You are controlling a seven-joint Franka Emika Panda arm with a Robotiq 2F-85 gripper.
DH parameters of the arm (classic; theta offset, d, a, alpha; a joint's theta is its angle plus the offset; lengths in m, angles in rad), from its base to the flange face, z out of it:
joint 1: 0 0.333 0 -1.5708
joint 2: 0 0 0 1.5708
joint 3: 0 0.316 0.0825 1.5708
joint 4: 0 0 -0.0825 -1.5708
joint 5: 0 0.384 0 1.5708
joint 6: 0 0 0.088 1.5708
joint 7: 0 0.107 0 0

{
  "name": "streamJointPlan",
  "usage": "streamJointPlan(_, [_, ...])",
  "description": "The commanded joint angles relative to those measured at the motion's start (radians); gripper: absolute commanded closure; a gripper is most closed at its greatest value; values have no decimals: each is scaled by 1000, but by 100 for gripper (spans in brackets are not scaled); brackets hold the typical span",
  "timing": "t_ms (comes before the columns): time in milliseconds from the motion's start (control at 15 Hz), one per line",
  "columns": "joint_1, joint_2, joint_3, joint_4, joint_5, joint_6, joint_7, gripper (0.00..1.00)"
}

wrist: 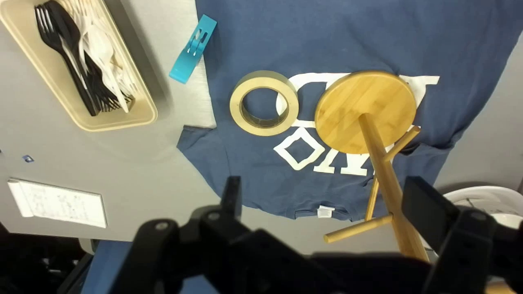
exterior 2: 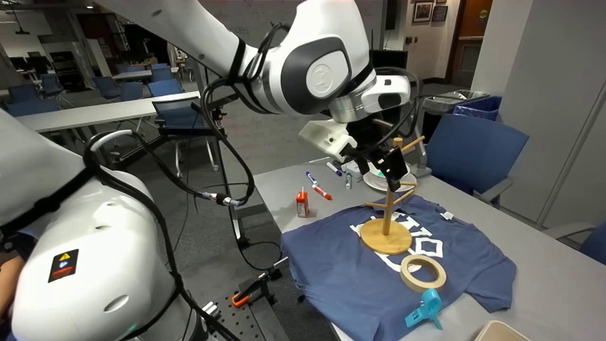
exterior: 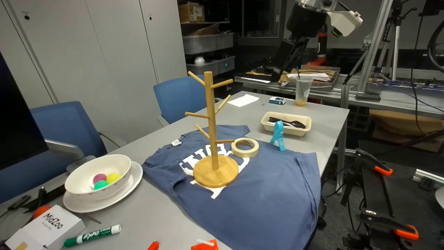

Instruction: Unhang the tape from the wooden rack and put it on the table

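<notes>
one roll of beige masking tape [exterior: 245, 153] lies flat on a navy t-shirt [exterior: 256, 194] spread over the light grey table [exterior 2: 554, 279], just beside the round base [exterior: 203, 171] of the wooden rack [exterior: 211, 128]. the rack stands upright on the same shirt. raised above the table, the tool [wrist: 327, 196] has its black fingers [wrist: 427, 212] spread wide and holds nothing; in the wrist view the rack's post [wrist: 383, 175] shows between them, though at what depth i cannot tell. a blue clip [wrist: 188, 63] sits at the shirt's edge, between the tape and a beige tray [wrist: 143, 112] of black and white plastic cutlery [wrist: 102, 45]. a white bowl [exterior: 81, 177] with pink, yellow and green balls [exterior: 113, 178] rests on a white plate [exterior: 137, 177], near a green expo marker [exterior: 92, 236].
</notes>
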Motion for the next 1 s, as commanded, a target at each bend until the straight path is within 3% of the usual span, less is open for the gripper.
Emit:
streamJointPlan(0, [-10,-23,13,-10,17,-2,-11,0])
streamJointPlan(267, [-5,-79,14,-42,29,-5,-16,0])
streamJointPlan(933, [-4,-82,14,-47,29,-5,-17,0])
